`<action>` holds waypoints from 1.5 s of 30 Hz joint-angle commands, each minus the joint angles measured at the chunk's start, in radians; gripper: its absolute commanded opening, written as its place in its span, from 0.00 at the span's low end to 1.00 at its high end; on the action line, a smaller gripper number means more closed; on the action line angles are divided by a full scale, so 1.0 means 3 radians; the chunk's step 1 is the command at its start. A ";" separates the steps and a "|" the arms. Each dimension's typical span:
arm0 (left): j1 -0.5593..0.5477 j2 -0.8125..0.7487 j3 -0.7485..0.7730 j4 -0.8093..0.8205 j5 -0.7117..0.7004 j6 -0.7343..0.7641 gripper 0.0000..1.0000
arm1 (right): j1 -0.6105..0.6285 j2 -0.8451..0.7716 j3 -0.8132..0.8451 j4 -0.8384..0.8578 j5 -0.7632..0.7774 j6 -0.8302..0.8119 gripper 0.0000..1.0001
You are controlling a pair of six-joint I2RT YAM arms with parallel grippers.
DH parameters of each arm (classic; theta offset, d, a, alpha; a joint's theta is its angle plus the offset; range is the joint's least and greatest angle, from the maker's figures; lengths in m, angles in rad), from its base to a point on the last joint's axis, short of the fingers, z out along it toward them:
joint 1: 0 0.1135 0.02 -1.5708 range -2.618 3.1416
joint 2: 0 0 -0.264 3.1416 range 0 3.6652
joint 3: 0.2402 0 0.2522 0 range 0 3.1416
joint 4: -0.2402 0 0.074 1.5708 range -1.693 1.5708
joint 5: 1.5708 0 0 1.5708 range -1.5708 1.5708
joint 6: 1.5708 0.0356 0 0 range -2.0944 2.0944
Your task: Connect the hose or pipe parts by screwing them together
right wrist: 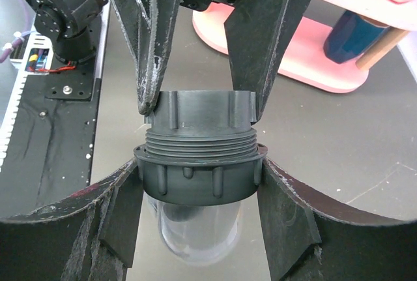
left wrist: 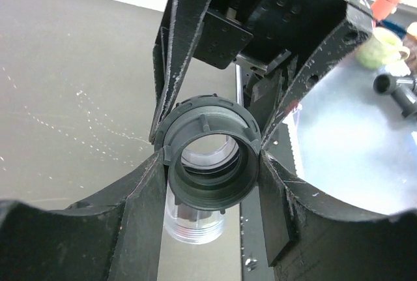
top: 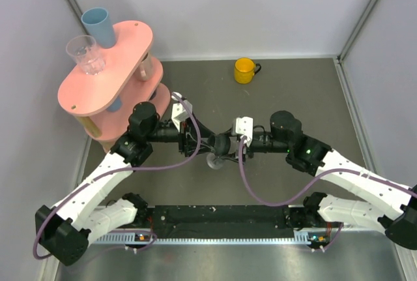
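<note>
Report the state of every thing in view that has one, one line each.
Left claw, shut on threaded fitting.
Right claw, shut on ribbed nut.
Threaded fitting, some thread exposed above the nut.
Ribbed nut, screwed partway onto the fitting.
Yellow mug, upright.
Clear cup, upright on pink shelf.
Blue cup, upright.

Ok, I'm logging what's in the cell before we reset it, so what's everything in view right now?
pipe parts: one joined set, dark grey rings on a clear tube, held mid-table
yellow mug: one, yellow, back of the table
shelf: one, pink, tiered, back left corner
light blue cup: one, top tier
clear cup: one, see-through, top tier
pink mug: one, under the top tier
dark blue cup: one, lower tier
arms: two, white and black, near edge
left fingers: black, shut on the pipe parts
right fingers: black, shut on the pipe parts
</note>
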 commanded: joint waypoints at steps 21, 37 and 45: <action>-0.0282 0.0288 -0.0110 -0.0300 0.0487 0.2963 0.00 | -0.0244 0.0145 0.0321 0.0626 -0.0801 0.0595 0.00; -0.0431 0.0284 0.0053 -0.0668 -0.0214 0.3915 0.00 | -0.0326 0.0442 0.0444 0.0411 -0.0816 0.0795 0.00; -0.0589 0.0197 0.0079 -0.0668 -0.0541 0.4125 0.00 | -0.0346 0.0519 0.0546 0.0324 -0.0878 0.0815 0.00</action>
